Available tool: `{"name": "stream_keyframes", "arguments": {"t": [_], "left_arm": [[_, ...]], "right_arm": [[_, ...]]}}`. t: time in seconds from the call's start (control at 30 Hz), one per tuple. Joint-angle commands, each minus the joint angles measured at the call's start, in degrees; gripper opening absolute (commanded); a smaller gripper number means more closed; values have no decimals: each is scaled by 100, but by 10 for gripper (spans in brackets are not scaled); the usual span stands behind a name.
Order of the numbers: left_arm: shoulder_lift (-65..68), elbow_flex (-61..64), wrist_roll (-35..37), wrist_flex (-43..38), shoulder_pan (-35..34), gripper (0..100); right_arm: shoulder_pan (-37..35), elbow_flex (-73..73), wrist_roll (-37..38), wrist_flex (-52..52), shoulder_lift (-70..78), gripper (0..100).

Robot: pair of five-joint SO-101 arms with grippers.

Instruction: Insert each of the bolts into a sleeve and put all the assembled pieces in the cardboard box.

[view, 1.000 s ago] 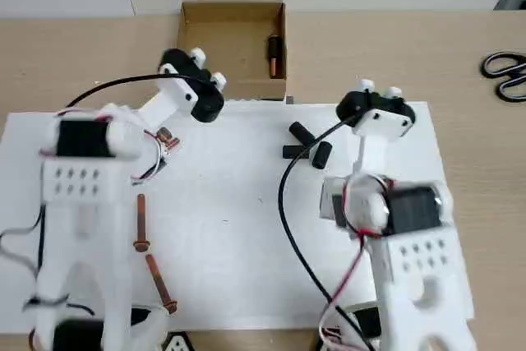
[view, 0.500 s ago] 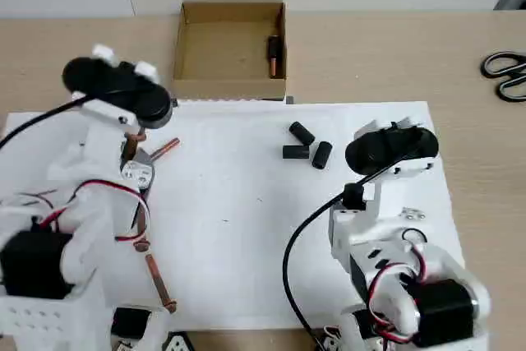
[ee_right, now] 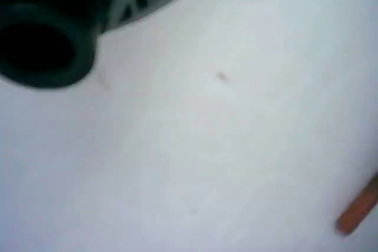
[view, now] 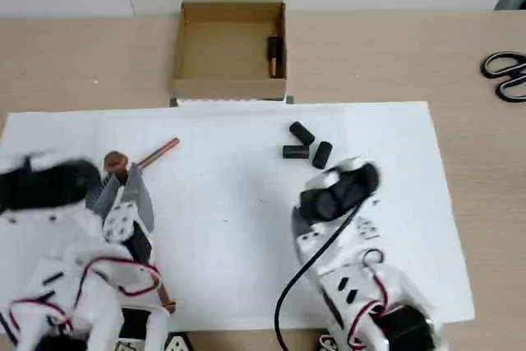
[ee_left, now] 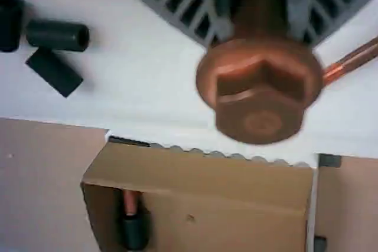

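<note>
Left end effector point(view: 118, 178) clenched on a bolt point(view: 115, 161); right end effector point(ee_right: 74, 22) apparently grasping a sleeve point(ee_right: 44, 45).

The gripped bolt stands head-up over the white sheet point(view: 230, 228) on the desk point(view: 370, 55). A second bolt point(view: 158, 152) lies just beside it, and a third bolt point(view: 164, 295) lies near the sheet's front edge by the left arm. The right wrist view is blurred, so the black sleeve only seems pinched against the grey jaw. Three loose sleeves point(view: 295, 152) lie clustered on the sheet near the right arm. The cardboard box point(view: 185, 47) sits just beyond the sheet's far edge, with one assembled piece point(view: 274, 55) against its right wall. Scissors point(view: 505, 76) lie well apart at the desk's right edge.
</note>
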Motion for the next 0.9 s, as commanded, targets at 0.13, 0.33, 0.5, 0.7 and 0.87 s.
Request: {"name": "stream_keyframes", "arguments": {"t": [0.13,0.33,0.5,0.7,0.87], "left_arm": [[-1556,1270,149,-264,44,6],[-1512,1648,149,-281,79,6],[-1512,1982,158,-747,774,6],[-1512,2791,976,-1890,1635,6],[-1512,3090,1187,-2435,1793,6]], "right_arm": [[-1033,703,44,-796,-321,3],[-1710,1415,79,-1815,-312,3],[-2141,2040,79,-2598,-312,3],[-2352,2418,79,-3248,-312,3],[-2343,2435,79,-3451,-312,3]]}}
